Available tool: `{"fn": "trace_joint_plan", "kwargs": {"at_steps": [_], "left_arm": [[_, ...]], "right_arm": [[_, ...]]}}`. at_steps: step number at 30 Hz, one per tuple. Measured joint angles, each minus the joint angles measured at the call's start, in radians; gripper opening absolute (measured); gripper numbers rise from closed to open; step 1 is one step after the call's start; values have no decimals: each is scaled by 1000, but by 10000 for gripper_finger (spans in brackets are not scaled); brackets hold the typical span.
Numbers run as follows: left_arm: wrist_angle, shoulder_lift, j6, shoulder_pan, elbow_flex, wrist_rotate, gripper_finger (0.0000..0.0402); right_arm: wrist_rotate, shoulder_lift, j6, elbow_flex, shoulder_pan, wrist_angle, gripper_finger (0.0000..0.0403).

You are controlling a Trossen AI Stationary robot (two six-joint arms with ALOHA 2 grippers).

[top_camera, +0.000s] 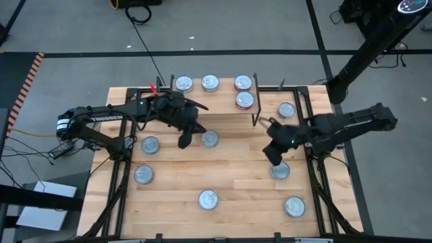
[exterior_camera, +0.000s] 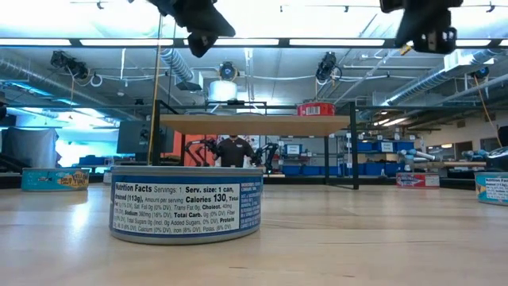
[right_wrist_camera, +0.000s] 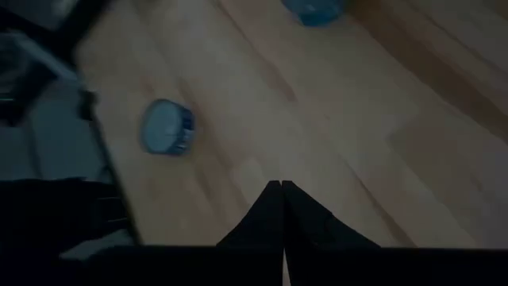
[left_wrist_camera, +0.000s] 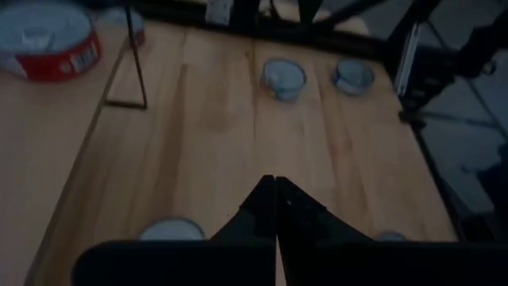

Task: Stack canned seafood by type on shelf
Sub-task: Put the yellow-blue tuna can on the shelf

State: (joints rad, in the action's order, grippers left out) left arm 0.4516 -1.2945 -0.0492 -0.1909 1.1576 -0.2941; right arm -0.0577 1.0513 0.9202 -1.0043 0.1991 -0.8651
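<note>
Just beside the left gripper (top_camera: 183, 140), whose fingers are pressed together, lies a silver-topped tin (top_camera: 209, 139); the right gripper (top_camera: 273, 156), likewise pressed together, hovers nearer another tin (top_camera: 280, 171).

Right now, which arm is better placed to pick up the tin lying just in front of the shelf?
Left, probably. The left gripper, fingers shut and empty, hangs right beside that tin. The right gripper is nearer another tin, off to the shelf's right.

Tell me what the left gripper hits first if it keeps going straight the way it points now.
Probably bare tabletop. The left gripper, fingers shut, aims at open wood; the nearest can lies farther along that line, though depth is hard to judge.
</note>
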Motion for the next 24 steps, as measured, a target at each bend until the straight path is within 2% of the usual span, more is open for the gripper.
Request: {"fn": "trace_joint_plan", "kwargs": {"at_steps": [2,7,12,14,19,24], "left_arm": [[24,0,7,1,0,-27,2],[34,0,-15,1,0,-75,2],[15,-4,-36,3,0,-32,3],[10,-5,-60,4,0,-6,3],[4,-5,-87,10,0,91,3],[4,-5,-110,10,0,102,3]], "right_arm": [[-38,21,27,3,55,-19,4],[-20,33,103,3,139,-126,7],[27,35,95,5,172,-339,8],[54,35,63,32,175,-375,8],[130,35,-9,167,175,-310,7],[110,35,22,290,175,-211,7]]}}
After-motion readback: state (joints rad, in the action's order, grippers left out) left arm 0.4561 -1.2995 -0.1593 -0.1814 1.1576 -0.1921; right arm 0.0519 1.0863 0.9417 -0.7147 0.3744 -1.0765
